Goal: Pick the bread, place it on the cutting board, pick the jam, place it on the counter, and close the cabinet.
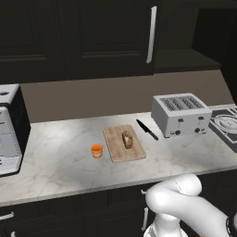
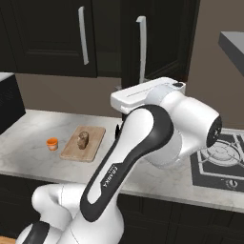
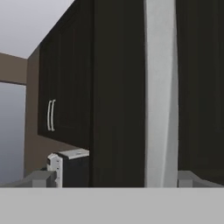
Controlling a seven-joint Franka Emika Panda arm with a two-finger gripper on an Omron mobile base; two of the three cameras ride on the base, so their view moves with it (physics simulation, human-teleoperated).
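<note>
The bread (image 1: 127,139) lies on the cutting board (image 1: 118,152), seen again in the right base view as the bread (image 2: 83,139) on the cutting board (image 2: 95,138). The orange jam (image 1: 96,151) stands on the counter (image 1: 60,162) just left of the board. My gripper (image 3: 116,179) is open, its fingertips (image 3: 41,178) far apart, raised close to a dark cabinet (image 3: 113,87) door. That door's long silver handle (image 3: 159,87) runs upright between the fingers, nearer the right one. I cannot tell whether it is touched. To the right of the handle (image 1: 151,34) more of the dark cabinet door shows.
A black knife (image 1: 147,129) and a silver toaster (image 1: 181,114) sit right of the board, with a stove (image 1: 225,122) beyond. A tall appliance (image 1: 9,129) stands at the counter's left end. My arm (image 2: 157,133) hides the toaster in the right base view.
</note>
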